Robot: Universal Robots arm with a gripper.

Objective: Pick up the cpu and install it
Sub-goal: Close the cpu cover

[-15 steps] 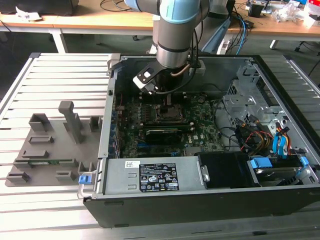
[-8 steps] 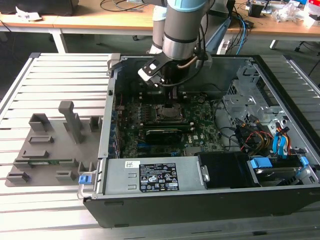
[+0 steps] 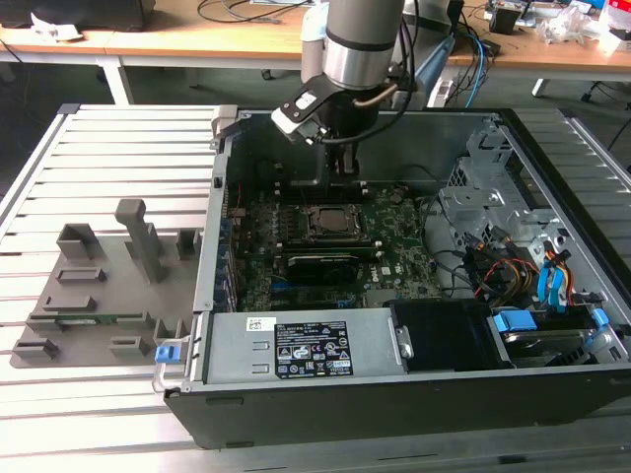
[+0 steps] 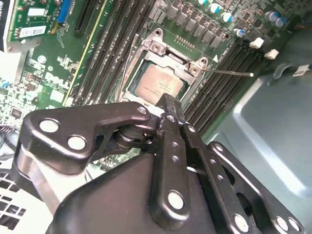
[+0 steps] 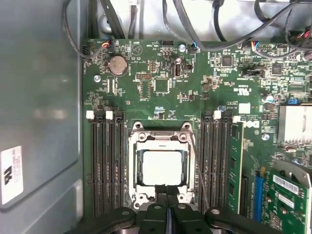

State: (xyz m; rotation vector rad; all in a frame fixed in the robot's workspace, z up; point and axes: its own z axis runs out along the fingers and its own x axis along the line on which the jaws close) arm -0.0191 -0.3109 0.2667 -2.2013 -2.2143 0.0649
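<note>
The cpu [image 5: 162, 167] is a small silvery square lying flat in the socket frame [image 5: 161, 137] on the green motherboard [image 5: 161, 85], between the rows of memory slots. It also shows in the second wrist view, cpu [image 4: 160, 84]. My gripper [image 5: 166, 187] hovers just above the socket's edge, its two black fingers pressed together with nothing between them; the fingertips [image 4: 168, 103] overlap one side of the socket. In the exterior view the gripper [image 3: 345, 177] hangs inside the open computer case [image 3: 296, 345], over the socket [image 3: 330, 223]. The thin latch lever [image 4: 229, 72] stands beside the socket.
A row of memory slots [image 3: 330, 264] lies just in front of the socket. A drive cage [image 3: 483, 187] and bundled cables [image 3: 513, 271] sit on the exterior view's right. A grey fixture tray [image 3: 99, 286] rests on the slatted table on the exterior view's left.
</note>
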